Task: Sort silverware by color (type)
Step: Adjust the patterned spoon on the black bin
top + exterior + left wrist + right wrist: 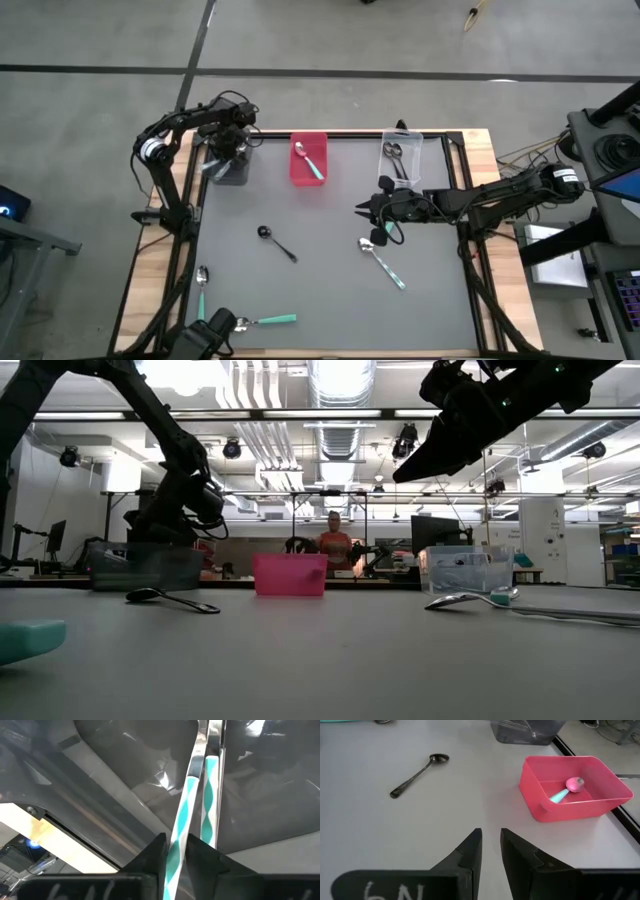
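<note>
**Sorting table, three bins along far edge.**

- Grey-matted table (330, 300) in wooden frame.
- L arm at far-left corner. Left gripper (228, 152) lowered into smoky-grey translucent rectangular bin (232, 176).
- Wrist view: fingers (150, 857) clamped on a spoon w/ teal-and-white wavy-striped handle (181, 822), handle running up between them against bin wall.
- Second like-striped handle (210, 795) just beside the first; real spoon or reflection, cannot tell.
- R arm reaching in from right side. Right gripper (362, 210) held above mat near table centre, between the pink and clear bins but nearer the viewer; jaws narrowly parted, nothing between them (491, 837).
- Pink plastic rectangular bin (296, 170), middle of far edge. Contents: one spoon w/ plain teal handle (312, 165), lying diagonally on the floor (567, 790).
- Clear plastic rectangular bin (415, 140), far right. Contents: at least two spoons (395, 152); handle type not discernible.
- Loose on mat:
  - all-black small spoon (277, 243), left of centre, well apart from all bins;
  - silver spoon w/ teal handle (383, 263), right of centre, just nearer the viewer than R gripper;
  - silver-bowled spoon (202, 285) near left edge;
  - teal-handled spoon (265, 321) along near edge.
</note>
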`<state>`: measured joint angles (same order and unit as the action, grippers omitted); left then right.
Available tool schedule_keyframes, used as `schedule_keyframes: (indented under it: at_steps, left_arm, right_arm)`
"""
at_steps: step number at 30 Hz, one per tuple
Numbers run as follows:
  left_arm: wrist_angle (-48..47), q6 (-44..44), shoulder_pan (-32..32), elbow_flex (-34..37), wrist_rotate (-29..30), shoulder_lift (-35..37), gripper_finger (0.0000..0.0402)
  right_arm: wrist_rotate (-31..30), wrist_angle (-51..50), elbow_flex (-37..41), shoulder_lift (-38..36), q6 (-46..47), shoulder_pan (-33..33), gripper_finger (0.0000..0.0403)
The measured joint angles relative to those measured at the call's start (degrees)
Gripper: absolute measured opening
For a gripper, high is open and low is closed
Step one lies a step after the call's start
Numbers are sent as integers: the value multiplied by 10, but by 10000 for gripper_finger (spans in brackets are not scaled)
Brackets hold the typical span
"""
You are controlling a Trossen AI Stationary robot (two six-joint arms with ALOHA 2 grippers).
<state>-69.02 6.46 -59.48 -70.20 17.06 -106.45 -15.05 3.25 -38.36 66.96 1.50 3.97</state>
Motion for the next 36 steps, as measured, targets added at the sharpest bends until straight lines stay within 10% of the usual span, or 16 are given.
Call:
schedule_keyframes:
  at_steps: [36]
  left_arm:
    - [-56,-10,0,-42,4,24,17]
  right_arm:
    - [35,0,0,0,22,1,61]
